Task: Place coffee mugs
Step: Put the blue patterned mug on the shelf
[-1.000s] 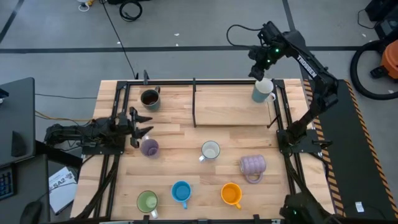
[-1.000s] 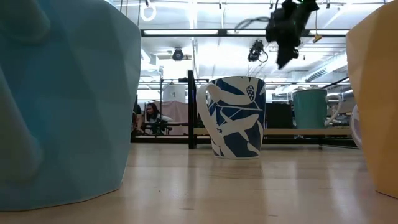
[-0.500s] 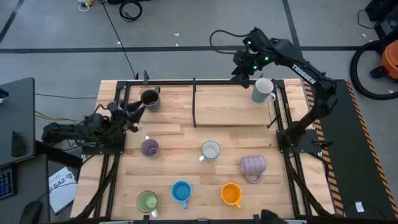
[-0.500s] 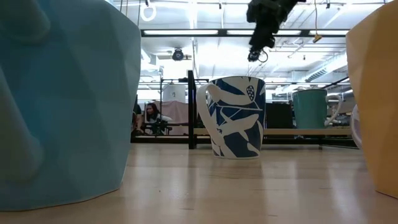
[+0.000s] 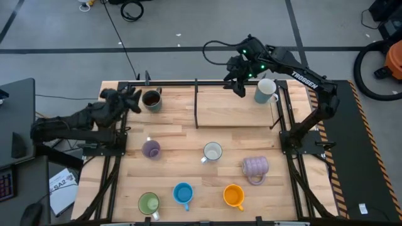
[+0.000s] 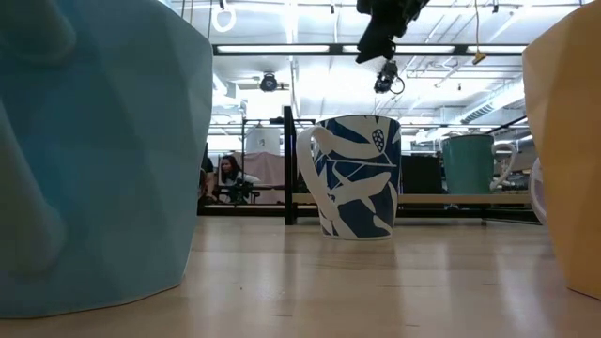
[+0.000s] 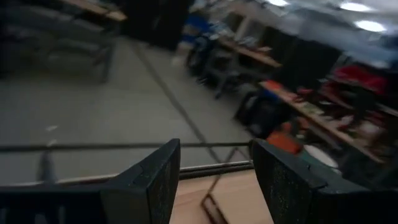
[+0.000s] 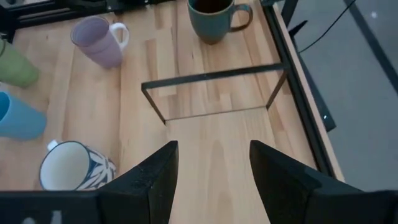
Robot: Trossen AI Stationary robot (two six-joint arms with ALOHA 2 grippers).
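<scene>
Eight mugs show in the high view. A pale grey-green mug (image 5: 265, 91) stands on the raised wooden shelf (image 5: 232, 107). The dark grey-brown mug (image 5: 151, 99) stands at the far left. Lower down stand the lilac (image 5: 151, 149), blue-patterned white (image 5: 212, 152), ribbed lavender (image 5: 255, 167), green (image 5: 149, 203), blue (image 5: 183, 193) and orange (image 5: 233, 196) mugs. My right gripper (image 5: 239, 80) hovers open above the shelf, left of the grey-green mug; its fingers (image 8: 155, 180) frame bare wood. My left gripper (image 5: 130, 98) is open, raised beside the dark mug, with its wrist view facing the room.
A black frame (image 5: 196, 103) bounds the shelf's left side and shows in the right wrist view as a black frame (image 8: 214, 78). Black rails (image 5: 119, 119) run along both table sides. Bare wood lies on the shelf and between the mug rows. People sit far behind the table (image 6: 225, 178).
My right gripper has swung toward the table's left, away from the grey-green mug on the shelf, staying high. My left gripper has moved toward the far edge and risen, ending beside the dark mug, tipped up level. No mug has moved.
</scene>
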